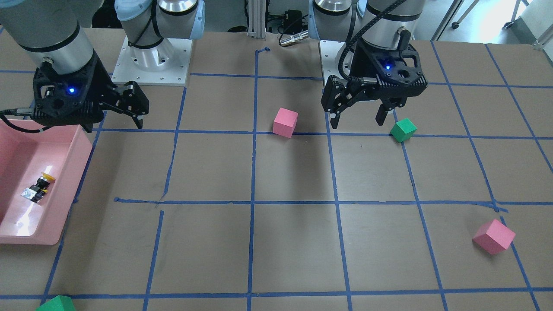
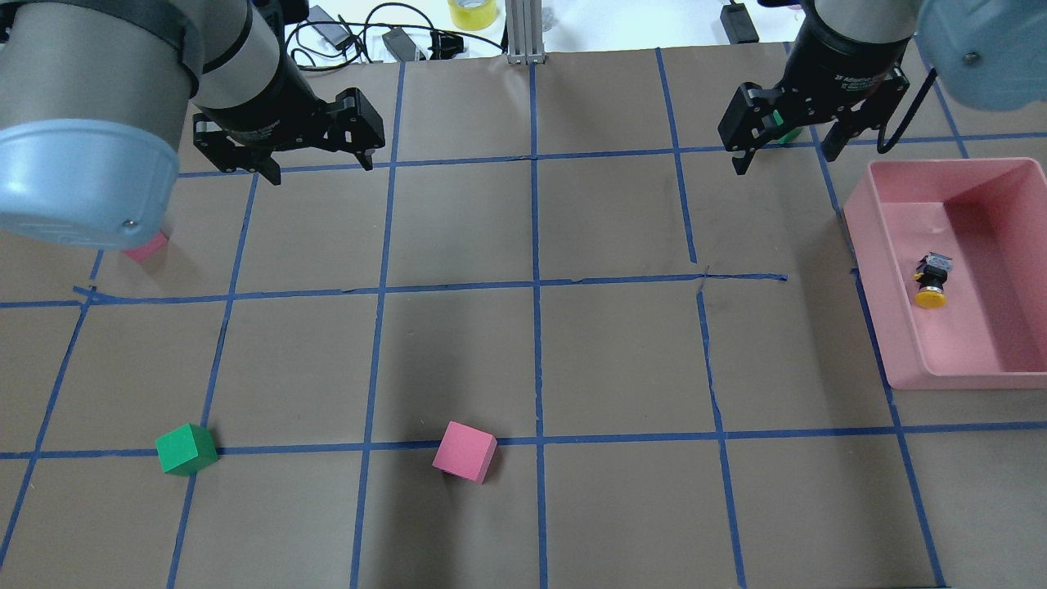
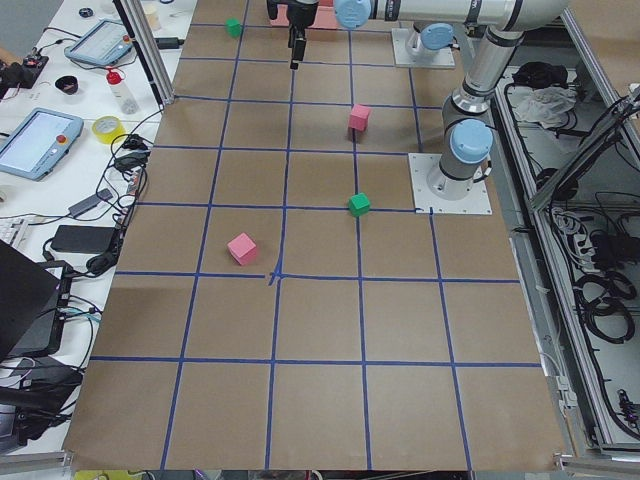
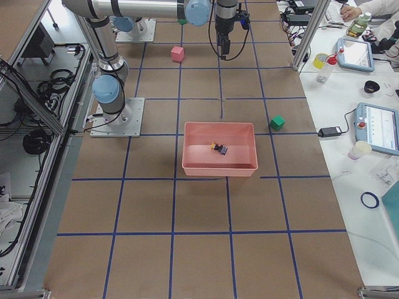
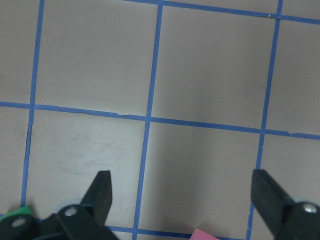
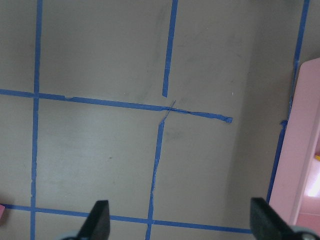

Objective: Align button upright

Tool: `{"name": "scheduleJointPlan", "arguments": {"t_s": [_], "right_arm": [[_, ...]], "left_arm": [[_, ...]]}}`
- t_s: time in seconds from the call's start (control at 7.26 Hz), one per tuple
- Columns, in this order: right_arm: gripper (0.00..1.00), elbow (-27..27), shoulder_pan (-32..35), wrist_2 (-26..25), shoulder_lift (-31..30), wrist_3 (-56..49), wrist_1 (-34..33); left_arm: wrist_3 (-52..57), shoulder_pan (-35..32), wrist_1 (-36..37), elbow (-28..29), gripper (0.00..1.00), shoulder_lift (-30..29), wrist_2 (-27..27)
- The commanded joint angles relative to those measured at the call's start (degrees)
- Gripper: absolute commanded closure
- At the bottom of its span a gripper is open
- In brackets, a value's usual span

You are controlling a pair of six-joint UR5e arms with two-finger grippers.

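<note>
Pink cubes [image 1: 285, 122] [image 1: 494, 236]: two; green cubes [image 1: 403, 130] [image 1: 56, 304]: two; one button [image 1: 39, 188], apparently tipped, in tray [image 1: 69, 181].

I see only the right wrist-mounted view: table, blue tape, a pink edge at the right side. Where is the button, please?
Observer: The button lies inside the pink tray, on its floor.
Operator: Is it upright?
Observer: No. It lies on its side, with the yellow cap toward the robot.
Operator: And the left gripper?
Observer: The left gripper is open and empty, above the table, far from the tray.
</note>
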Motion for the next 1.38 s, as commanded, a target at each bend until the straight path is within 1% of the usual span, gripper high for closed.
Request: {"name": "scheduleJointPlan", "arguments": {"t_s": [0.0,0.96,1.24], "right_arm": [[0.00,0.0,-0.1,-0.1,0.0,0.0,0.0],[0.00,-0.3,-0.3,0.0,0.0,-0.4,0.2],[0.00,-1.4,-0.3,-0.4,-0.3,0.0,1.8]], "left_arm": [[0.0,0.0,0.0,0.0,0.00,0.0,0.0],[0.0,0.0,0.0,0.0,0.00,0.0,0.0],[0.0,0.0,0.0,0.0,0.00,0.0,0.0]]}}
